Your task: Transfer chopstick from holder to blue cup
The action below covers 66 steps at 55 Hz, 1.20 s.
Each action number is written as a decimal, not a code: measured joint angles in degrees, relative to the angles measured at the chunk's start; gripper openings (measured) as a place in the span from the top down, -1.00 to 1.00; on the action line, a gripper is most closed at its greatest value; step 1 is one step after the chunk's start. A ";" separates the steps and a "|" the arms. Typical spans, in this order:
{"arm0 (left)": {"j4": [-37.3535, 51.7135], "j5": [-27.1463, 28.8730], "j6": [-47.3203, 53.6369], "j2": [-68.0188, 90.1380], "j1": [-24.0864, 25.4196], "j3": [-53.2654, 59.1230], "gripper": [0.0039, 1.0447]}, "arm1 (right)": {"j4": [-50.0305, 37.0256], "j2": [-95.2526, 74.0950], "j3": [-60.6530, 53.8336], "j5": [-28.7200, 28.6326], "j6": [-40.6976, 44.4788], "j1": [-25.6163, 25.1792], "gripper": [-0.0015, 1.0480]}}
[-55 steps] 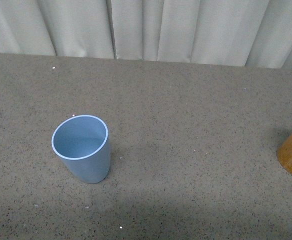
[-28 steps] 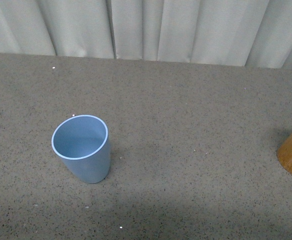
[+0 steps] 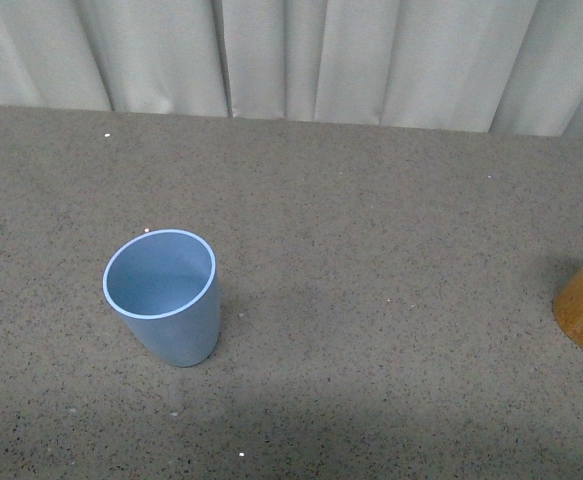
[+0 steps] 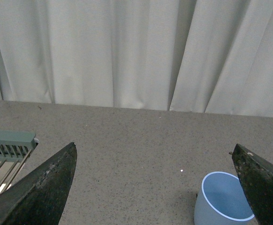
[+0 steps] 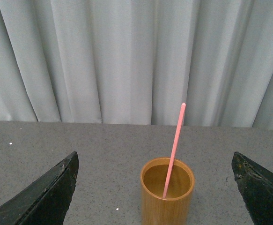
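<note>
Since the grey table (image 3: 371, 200) carries an empty blue cup (image 3: 163, 295) and, well apart on the right, the wooden holder (image 5: 167, 192) with the pink chopstick (image 5: 174, 145) leaning inside it, I judge the transfer not yet begun: grasp, lift and drop are all left. The right tool (image 5: 155, 154) faces the holder, spread wide and empty; the left tool (image 4: 153, 146) gapes likewise near the cup. No brand, label or writing shows.
</note>
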<state>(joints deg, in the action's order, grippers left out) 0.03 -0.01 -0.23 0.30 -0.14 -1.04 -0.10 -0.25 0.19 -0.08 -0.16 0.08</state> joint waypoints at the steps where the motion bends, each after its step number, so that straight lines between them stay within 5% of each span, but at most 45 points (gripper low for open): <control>1: 0.00 0.00 0.00 0.00 0.00 0.00 -0.88 | 0.00 0.00 0.00 0.00 0.00 0.02 -0.81; 11: -0.35 -1.22 -0.48 0.55 0.57 -0.20 -0.88 | 0.00 0.00 0.00 0.00 0.00 0.02 -0.81; 16: -13.49 -22.93 -7.26 10.60 6.97 -5.53 -0.88 | 0.00 0.00 0.00 -0.02 0.00 0.00 -0.81; 21: -13.86 -30.53 -12.48 18.88 6.97 -6.64 -0.88 | 0.00 0.00 0.00 0.04 0.00 -0.02 -0.81; 51: 7.69 -5.51 -27.47 59.87 -14.60 -15.47 -0.88 | 0.00 0.00 0.00 0.02 0.02 -0.04 -0.81; 66: 11.04 -0.74 -30.10 72.17 -16.41 -18.40 -0.88 | 0.00 0.00 0.00 0.02 0.00 -0.04 -0.81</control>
<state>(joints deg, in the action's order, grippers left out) 11.07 -0.75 -30.33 72.47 -16.56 -19.44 -0.10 -0.25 0.19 -0.05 -0.16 0.03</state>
